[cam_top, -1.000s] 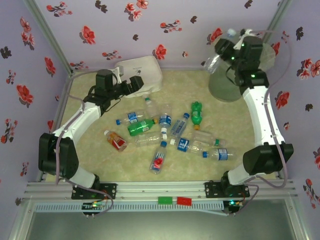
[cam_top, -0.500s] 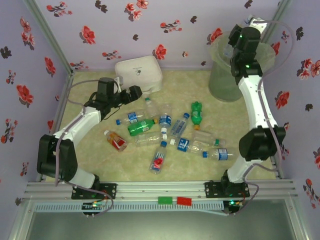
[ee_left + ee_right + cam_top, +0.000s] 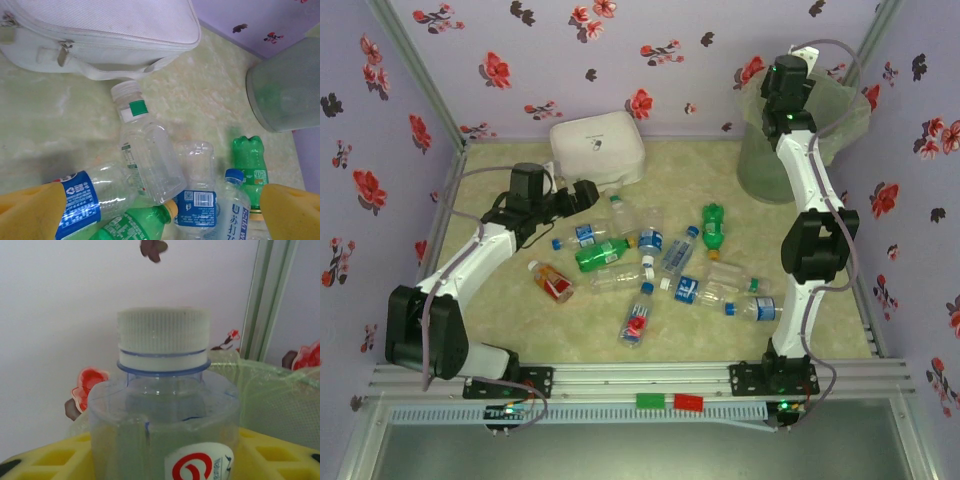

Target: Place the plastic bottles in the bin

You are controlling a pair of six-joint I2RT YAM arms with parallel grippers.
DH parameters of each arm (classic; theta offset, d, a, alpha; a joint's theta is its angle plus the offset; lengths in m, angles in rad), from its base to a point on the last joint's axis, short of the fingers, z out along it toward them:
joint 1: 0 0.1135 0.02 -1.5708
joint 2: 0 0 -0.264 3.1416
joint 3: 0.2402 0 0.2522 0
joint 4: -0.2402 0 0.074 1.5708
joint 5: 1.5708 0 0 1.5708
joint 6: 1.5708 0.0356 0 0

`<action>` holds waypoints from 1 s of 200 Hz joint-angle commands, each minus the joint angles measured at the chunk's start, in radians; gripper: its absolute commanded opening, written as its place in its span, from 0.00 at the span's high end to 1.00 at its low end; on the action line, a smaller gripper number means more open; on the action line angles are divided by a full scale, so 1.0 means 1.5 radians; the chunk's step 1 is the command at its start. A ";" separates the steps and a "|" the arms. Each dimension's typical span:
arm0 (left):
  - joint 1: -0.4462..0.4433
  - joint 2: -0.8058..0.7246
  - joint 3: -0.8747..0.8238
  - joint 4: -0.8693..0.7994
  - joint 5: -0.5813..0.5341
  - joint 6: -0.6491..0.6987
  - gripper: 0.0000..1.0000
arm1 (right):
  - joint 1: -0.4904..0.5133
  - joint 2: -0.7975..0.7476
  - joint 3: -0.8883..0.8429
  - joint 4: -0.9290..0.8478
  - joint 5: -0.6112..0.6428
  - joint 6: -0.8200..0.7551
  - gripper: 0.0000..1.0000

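Note:
Several plastic bottles lie scattered on the table's middle, among them green ones and a red-labelled one. My left gripper hangs open well above the pile's left end; its yellow fingers flank a clear white-capped bottle, a blue-labelled one and a green one. My right gripper is raised over the bin at the back right. It is opening on a clear bottle with a white cap and a red logo, upright between yellow fingers.
A white zippered box sits at the back, just beyond the left gripper, with its side close above the pile. The bin's wall shows at the right. Flowered walls enclose the table on three sides.
The right arm has carried its bottle from beside the bin's left rim to above the bin. The left gripper has moved from the white box down toward the pile.

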 commanded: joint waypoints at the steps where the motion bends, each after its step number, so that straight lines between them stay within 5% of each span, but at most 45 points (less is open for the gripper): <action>1: 0.000 -0.026 -0.001 -0.032 -0.029 0.033 0.00 | -0.005 0.006 0.029 -0.035 -0.006 0.005 0.29; 36: 0.000 -0.027 0.017 -0.045 -0.044 0.045 0.00 | -0.005 -0.005 0.057 -0.066 -0.012 0.007 0.12; 104: 0.000 -0.019 0.035 0.000 -0.055 0.040 0.00 | 0.010 -0.106 0.053 -0.184 -0.051 0.026 0.07; 200: -0.003 0.019 0.028 0.063 -0.052 0.014 0.00 | 0.182 -0.312 -0.265 -0.328 -0.175 0.053 0.01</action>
